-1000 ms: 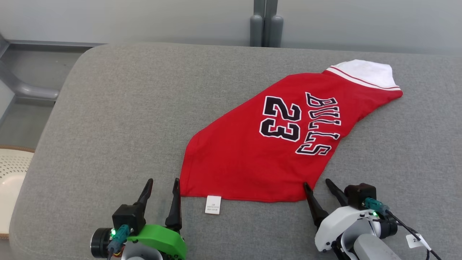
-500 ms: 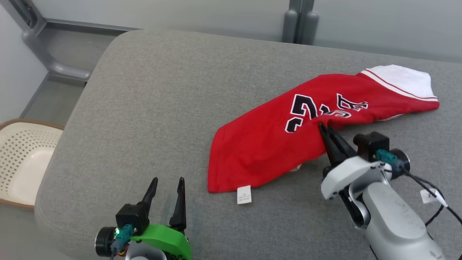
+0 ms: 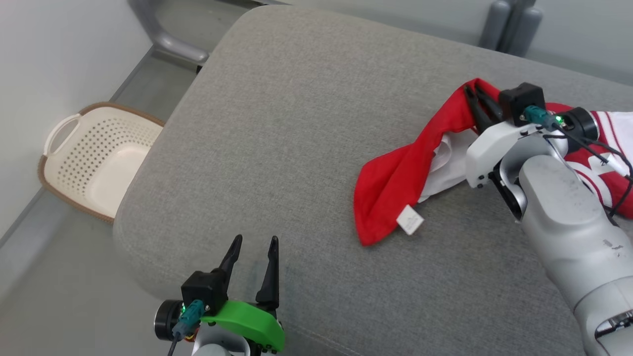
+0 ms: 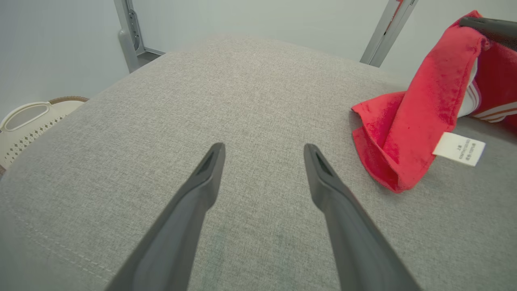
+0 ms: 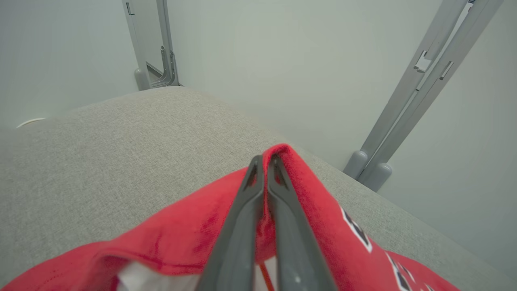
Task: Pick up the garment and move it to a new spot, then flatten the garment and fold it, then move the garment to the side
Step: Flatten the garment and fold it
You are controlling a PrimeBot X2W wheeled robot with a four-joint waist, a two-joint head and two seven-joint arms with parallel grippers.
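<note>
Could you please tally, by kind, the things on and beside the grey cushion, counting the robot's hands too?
Red jersey: 1
Cream basket: 1
Robot hands: 2 (left hand, right hand)
Total: 4

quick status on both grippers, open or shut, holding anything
Left gripper: open, holding nothing, above the grey cushion.
Right gripper: shut on the red garment, with a pinched fold raised off the cushion.
</note>
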